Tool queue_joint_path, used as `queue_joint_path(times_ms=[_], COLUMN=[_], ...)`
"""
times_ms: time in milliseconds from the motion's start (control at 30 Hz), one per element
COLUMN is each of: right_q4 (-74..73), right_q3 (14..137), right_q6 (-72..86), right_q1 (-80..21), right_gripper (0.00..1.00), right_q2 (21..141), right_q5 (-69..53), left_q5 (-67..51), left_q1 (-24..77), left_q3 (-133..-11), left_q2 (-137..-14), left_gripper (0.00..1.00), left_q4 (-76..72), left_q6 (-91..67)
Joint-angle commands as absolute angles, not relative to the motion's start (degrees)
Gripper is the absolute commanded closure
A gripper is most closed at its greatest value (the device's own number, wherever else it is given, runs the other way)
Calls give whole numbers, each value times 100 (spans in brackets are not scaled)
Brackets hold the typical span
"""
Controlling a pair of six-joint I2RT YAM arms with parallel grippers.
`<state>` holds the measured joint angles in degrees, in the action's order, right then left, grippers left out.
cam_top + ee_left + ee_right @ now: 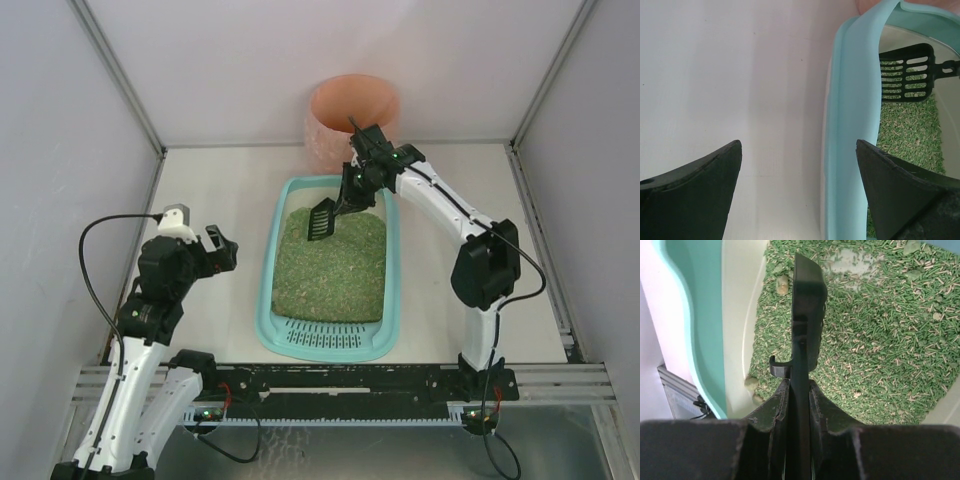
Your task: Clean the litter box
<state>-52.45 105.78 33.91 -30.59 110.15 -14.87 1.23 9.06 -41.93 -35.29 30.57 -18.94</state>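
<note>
While white walls (pixel 300 50) ring table (pixel 220 200), right jaws grip scoop (pixel 320 221) over litter box (pixel 330 340), left jaws wide

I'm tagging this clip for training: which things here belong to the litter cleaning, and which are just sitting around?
Part of the job:
litter box; black scoop, clamped in the right gripper over the granules; pale clumps in the litter; pink-orange bin behind the box, probably for waste.

Just there:
left gripper, open beside the box; white table.
</note>
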Motion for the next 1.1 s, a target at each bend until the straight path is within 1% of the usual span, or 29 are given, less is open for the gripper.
queue_joint_path(times_ms=[0,233,467,600,733,933,1067], right_q4=[-5460,-5323,-4079,-3217,-3008,-2413,-2361], right_q3=[11042,11084,10420,9876,9654,8983,8663], right_q6=[3528,3604,3945,4108,4060,4155,4257], right_q1=[-3103,-3169,-3325,-3349,-3351,-3308,-3235], right_gripper=[100,100,100,100,100,100,100], right_q2=[11323,11668,11782,11620,11496,11056,10740], right_q5=[-1252,-1239,-1866,-2420,-2642,-2801,-2622], left_q5=[41,34,25,26,12,12,13], left_q1=[856,855,853,858,857,855,858], left_q3=[-4034,-4033,-4025,-4016,-4024,-4017,-4016], left_q2=[-3461,-3467,-3465,-3460,-3468,-3473,-3475], left_gripper=[1,1,2,2,2,2,2], left_q4=[2825,2824,2822,2822,2822,2829,2821], left_q6=[-1951,-1952,-1951,-1950,-1951,-1951,-1951])
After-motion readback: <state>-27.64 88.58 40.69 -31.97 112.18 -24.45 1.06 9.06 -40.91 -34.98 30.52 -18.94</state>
